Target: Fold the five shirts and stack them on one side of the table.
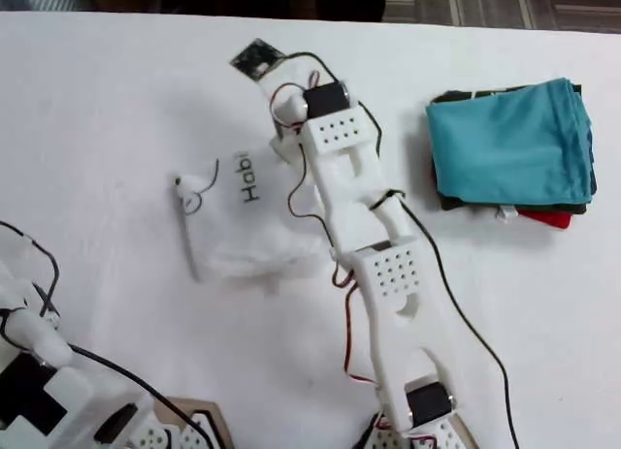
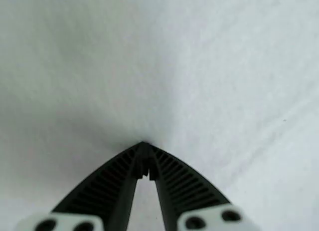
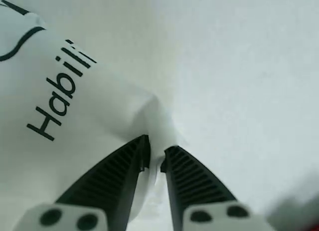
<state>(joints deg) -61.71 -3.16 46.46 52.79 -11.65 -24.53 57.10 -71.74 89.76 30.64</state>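
White shirt: the white cloth shirt with black lettering (image 1: 243, 226) lies crumpled and partly folded on the white surface (image 1: 116, 110), near the middle and a little to the left. Its printed side faces up. A black looped mark shows near its left edge.

Right claw: the right claw (image 3: 153, 158) sits at the right edge of the white cloth shirt with black lettering. It pinches a raised fold of the cloth between its black ribbed fingers (image 3: 119, 176), which stand almost together with the fabric between them.

Right arm: the white right arm (image 1: 388, 274) stretches from the near edge, right of centre, away towards the far left and ends over the shirt's right side. Red and black cables run along it.

Left claw: the left claw (image 2: 144, 158) is pressed together, tips meeting, with nothing between them. It hangs over bare surface.

Left arm: the white left arm (image 1: 39, 371) sits at the near left corner, well apart from the shirt.

Stack: a pile of folded shirts lies at the far right, well apart from the white one. The teal folded shirt (image 1: 509, 139) is on top, the black folded shirt (image 1: 448, 201) shows beneath it, and the red folded shirt (image 1: 549, 218) peeks out at the near edge.
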